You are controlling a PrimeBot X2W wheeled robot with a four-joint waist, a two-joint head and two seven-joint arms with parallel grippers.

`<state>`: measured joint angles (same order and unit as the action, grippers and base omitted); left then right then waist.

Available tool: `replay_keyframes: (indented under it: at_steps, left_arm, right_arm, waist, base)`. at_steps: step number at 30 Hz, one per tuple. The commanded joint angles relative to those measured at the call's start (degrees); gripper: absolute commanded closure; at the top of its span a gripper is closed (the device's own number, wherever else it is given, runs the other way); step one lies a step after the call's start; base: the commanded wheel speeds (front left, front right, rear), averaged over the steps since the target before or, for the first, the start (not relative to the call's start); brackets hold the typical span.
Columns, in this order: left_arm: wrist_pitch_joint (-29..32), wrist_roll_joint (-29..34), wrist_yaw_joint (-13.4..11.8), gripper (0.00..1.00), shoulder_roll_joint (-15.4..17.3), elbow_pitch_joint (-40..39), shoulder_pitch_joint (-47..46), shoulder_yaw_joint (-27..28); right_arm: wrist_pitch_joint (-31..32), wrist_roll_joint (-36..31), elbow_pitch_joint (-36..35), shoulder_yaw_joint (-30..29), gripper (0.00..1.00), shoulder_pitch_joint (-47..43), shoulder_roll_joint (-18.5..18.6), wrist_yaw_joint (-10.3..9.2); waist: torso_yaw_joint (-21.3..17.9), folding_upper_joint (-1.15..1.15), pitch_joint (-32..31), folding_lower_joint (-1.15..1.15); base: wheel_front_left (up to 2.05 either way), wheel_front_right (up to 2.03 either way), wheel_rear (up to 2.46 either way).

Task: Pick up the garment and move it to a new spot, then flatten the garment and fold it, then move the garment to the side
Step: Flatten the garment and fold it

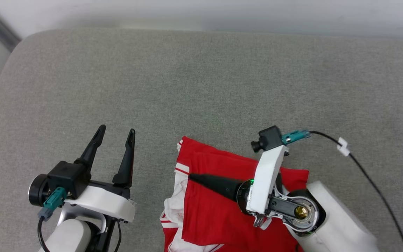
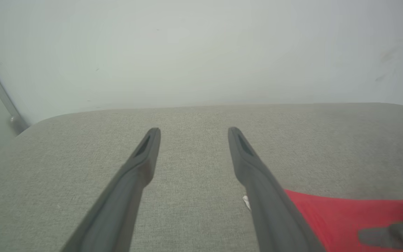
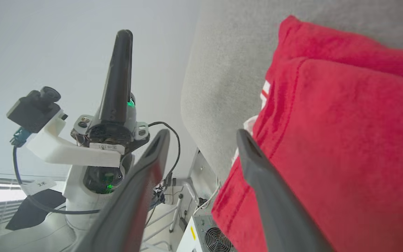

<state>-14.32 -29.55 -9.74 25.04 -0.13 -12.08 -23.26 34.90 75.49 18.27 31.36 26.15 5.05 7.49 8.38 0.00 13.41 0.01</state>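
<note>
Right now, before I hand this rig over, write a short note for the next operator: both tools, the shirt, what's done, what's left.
Left tool: open, empty, over the grey fabric cushion.
Right tool: open, gripping nothing, stretched across the red jersey shirt with white striped-trim sleeves.
Shirt: a folded bundle at the cushion's near edge, right of centre.
Done: it looks folded.
Left: probably moving it to the side. I cannot tell whether this is already its final spot.
</note>
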Motion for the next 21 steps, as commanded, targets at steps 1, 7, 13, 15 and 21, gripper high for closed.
replay_keyframes:
  at_steps: [1,7,13,15,21]
  left_arm:
    - [-0.3,0.2,0.1,0.00,-0.1,0.1,0.3,0.0]
    - [-0.5,-0.1,-0.6,0.00,-0.3,0.1,1.7,0.8]
    - [-0.6,-0.4,-2.0,0.00,0.1,0.1,4.1,1.7]
    - [-0.6,-0.8,-2.7,0.00,-0.1,-0.2,5.1,2.4]
    - [-0.8,-0.3,-4.2,0.00,0.2,-0.7,7.9,3.9]
  right_arm:
    - [-1.0,-1.1,-0.7,0.4,0.00,0.6,0.8,-0.01]
    - [-15.3,-17.3,-2.4,1.4,0.00,0.9,7.9,-0.01]
    - [-26.7,-31.7,3.1,-5.1,0.00,-1.8,11.2,-0.01]
    - [-29.4,-35.5,4.3,-8.8,0.00,-3.0,11.8,-0.01]
    - [-36.3,-47.7,3.2,-19.2,0.00,-7.5,12.3,-0.01]
  waist:
    - [-0.4,0.00,-0.7,-0.01]
    - [-2.0,0.00,-3.2,-0.01]
    - [-4.3,0.00,-6.3,-0.01]
    - [-5.1,0.00,-7.2,-0.01]
    - [-6.9,0.00,-9.3,-0.01]
  base:
    - [0.00,0.00,0.00]
    - [0.00,0.00,0.00]
    - [0.00,0.00,0.00]
    - [0.00,0.00,0.00]
    - [0.00,0.00,0.00]
